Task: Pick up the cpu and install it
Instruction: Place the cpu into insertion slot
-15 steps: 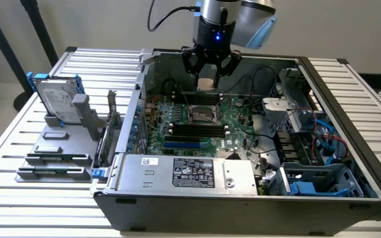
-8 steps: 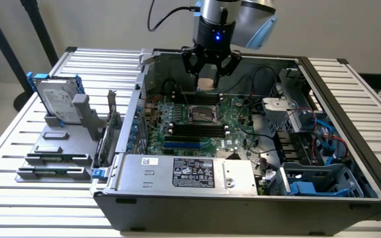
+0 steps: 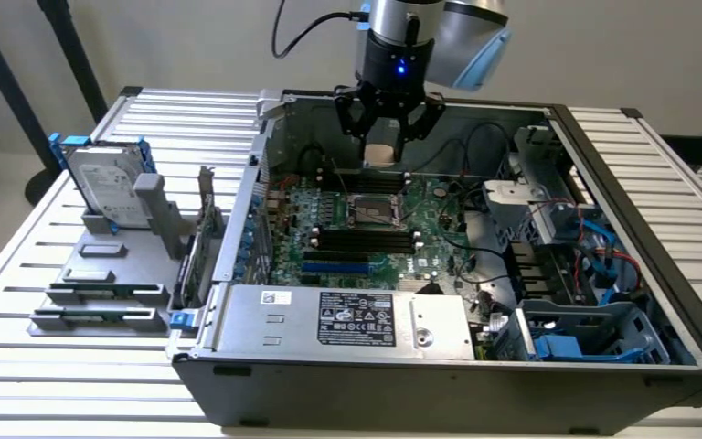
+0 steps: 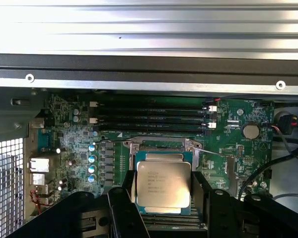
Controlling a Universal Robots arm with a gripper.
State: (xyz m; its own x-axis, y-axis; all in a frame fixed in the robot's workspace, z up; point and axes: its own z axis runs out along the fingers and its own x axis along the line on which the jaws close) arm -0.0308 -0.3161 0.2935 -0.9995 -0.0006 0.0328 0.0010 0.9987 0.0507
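The cpu [image 3: 382, 155] is a small flat square chip with a silver-grey top, and my gripper [image 3: 383, 146] is shut on it, hanging over the open computer case. In the wrist view the cpu [image 4: 163, 185] sits between the two black fingers [image 4: 123, 208], its printed top facing the camera. Directly beneath it lies the motherboard's cpu socket [image 4: 161, 147] with its metal frame open. In the exterior view the socket [image 3: 376, 211] is below the gripper, and the chip is clearly above the board.
A hard drive in a blue bracket [image 3: 105, 187] stands on a grey holder outside the case at the exterior view's left, with memory sticks [image 3: 101, 293] in front. Black memory slots [image 4: 151, 116] flank the socket. A power supply [image 3: 345, 320], cables and a blue drive cage [image 3: 595, 334] fill the case.
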